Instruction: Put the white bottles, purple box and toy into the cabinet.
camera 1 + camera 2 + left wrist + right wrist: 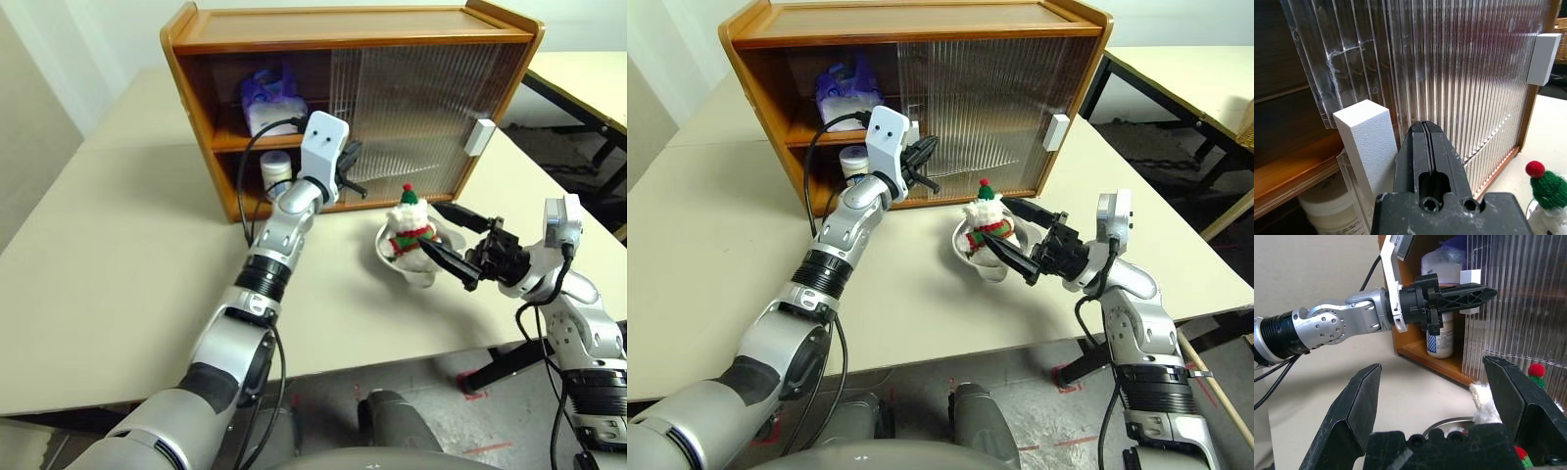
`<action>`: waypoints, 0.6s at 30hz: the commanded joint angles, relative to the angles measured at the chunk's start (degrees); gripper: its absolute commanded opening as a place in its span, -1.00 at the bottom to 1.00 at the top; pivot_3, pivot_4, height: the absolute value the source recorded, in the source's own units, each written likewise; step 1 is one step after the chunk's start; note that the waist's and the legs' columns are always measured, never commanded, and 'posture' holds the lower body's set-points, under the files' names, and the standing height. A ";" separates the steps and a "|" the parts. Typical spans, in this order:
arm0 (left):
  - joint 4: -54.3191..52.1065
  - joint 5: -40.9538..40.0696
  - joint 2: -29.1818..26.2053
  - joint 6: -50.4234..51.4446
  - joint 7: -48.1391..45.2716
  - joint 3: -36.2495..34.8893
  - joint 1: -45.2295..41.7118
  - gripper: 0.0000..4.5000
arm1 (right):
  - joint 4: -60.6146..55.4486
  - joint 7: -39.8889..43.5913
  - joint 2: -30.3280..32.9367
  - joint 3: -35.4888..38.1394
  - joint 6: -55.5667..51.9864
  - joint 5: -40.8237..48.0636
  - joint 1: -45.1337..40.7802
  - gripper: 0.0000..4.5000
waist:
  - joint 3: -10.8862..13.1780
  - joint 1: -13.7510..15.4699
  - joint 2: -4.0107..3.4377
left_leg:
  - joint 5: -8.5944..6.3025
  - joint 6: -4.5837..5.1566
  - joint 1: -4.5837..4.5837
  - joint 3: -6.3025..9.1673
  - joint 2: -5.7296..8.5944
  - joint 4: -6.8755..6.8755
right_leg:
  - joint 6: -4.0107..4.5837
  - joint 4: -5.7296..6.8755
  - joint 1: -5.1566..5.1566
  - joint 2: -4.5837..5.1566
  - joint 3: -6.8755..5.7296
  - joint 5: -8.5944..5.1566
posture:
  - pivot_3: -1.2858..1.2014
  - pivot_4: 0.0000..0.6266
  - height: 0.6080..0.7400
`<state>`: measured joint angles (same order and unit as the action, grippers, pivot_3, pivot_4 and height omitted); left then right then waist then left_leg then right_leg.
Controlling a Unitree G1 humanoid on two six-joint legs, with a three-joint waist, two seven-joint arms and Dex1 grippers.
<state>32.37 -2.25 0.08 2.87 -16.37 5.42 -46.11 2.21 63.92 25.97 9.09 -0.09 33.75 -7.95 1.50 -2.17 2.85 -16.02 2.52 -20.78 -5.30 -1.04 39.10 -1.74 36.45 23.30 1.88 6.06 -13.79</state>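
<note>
- My right end effector, nearest me, stands with its fingers spread wide and empty, just beside the toy.
- The toy, a white plush figure with a red-and-green hat, sits in a metal bowl on the bench; I judge it the item left to stow.
- My left end effector has its fingers pressed together on nothing, next to the white handle of a ribbed sliding door.
- One white bottle stands on the lower shelf of the cabinet, behind that handle; I cannot see a second one.
- The purple box lies on the upper shelf, already stowed.
</note>
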 commanded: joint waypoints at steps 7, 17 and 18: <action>-5.48 -0.07 -4.01 2.62 2.92 -3.63 4.22 -0.98 | 0.77 0.86 0.02 -0.20 0.51 -0.32 -0.49 1.00 | 0.00 -0.07 0.00 | 0.00 0.00 0.19 -0.06 0.01 0.00 | 0.00 0.12 -0.05 -0.04 0.14 0.03 | 0.08 -1.00 1.00; -6.87 -0.25 -9.29 2.62 3.86 -5.84 5.69 -0.98 | 1.21 1.20 -0.37 -0.53 0.33 -0.30 -1.28 1.00 | 0.10 -0.13 0.14 | 0.00 -0.01 0.49 -0.01 0.09 0.00 | -0.03 0.37 -0.08 -0.17 0.32 0.31 | 0.09 -1.00 1.00; -7.25 -0.36 -9.70 2.71 3.91 -6.15 6.11 -0.98 | 1.31 1.24 -0.42 -0.57 0.32 -0.29 -1.38 1.00 | 0.11 -0.09 0.15 | 0.00 -0.01 0.50 -0.01 0.08 0.00 | -0.03 0.37 -0.08 -0.18 0.32 0.37 | 0.09 -1.00 1.00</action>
<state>25.45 -2.47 -7.94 4.56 -15.03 2.47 -40.89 2.74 64.78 25.83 9.06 -0.04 33.76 -8.66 1.62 -2.26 3.00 -16.03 2.51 -20.28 -5.31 -0.95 39.10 -1.78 36.81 23.22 1.71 6.37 -13.37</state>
